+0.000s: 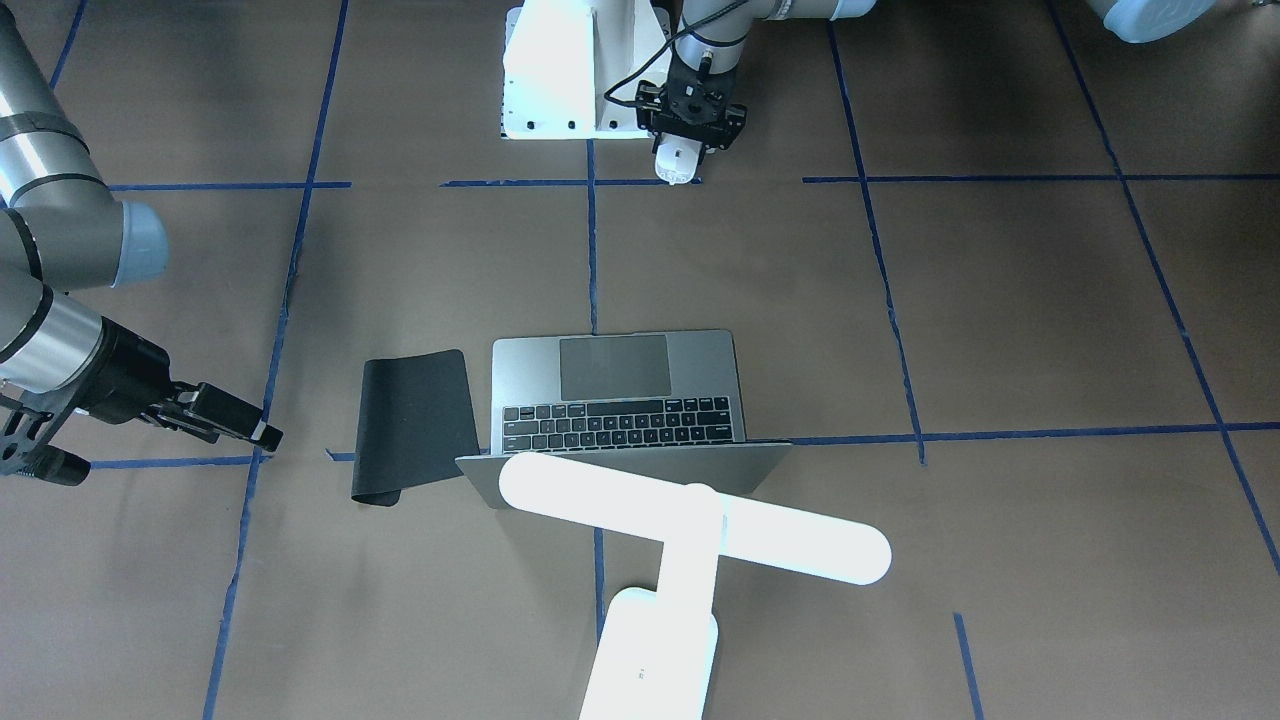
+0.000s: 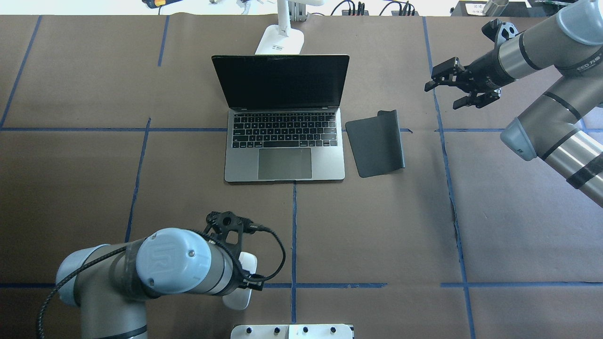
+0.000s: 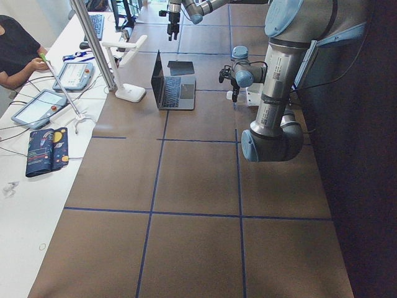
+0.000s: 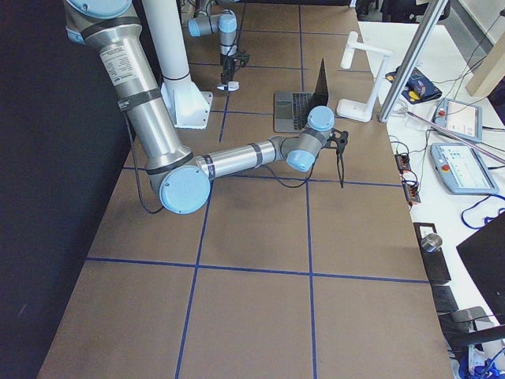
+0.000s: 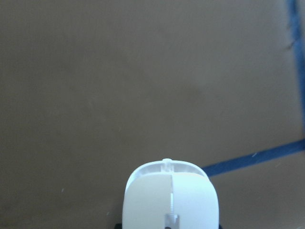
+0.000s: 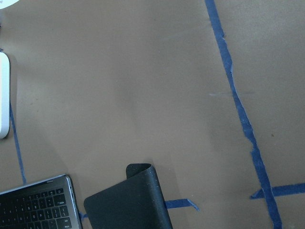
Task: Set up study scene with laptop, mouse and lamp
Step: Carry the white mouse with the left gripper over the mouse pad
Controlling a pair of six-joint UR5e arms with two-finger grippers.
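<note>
While left tool (image 1: 681,143) clamps mouse (image 1: 674,166), right tool (image 2: 441,97) splayed, laptop (image 2: 284,155) open beside black pad (image 2: 375,146)

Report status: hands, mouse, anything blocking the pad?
Left hand shut on mouse, near robot base. Right hand open, empty, past mouse pad. Pad beside open laptop, one corner curled up; nothing else seen in the way.

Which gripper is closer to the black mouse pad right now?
Right. The right gripper hovers open just beyond the mouse pad, on its side away from the laptop. The left gripper is far off by the robot's base, at the mouse.
</note>
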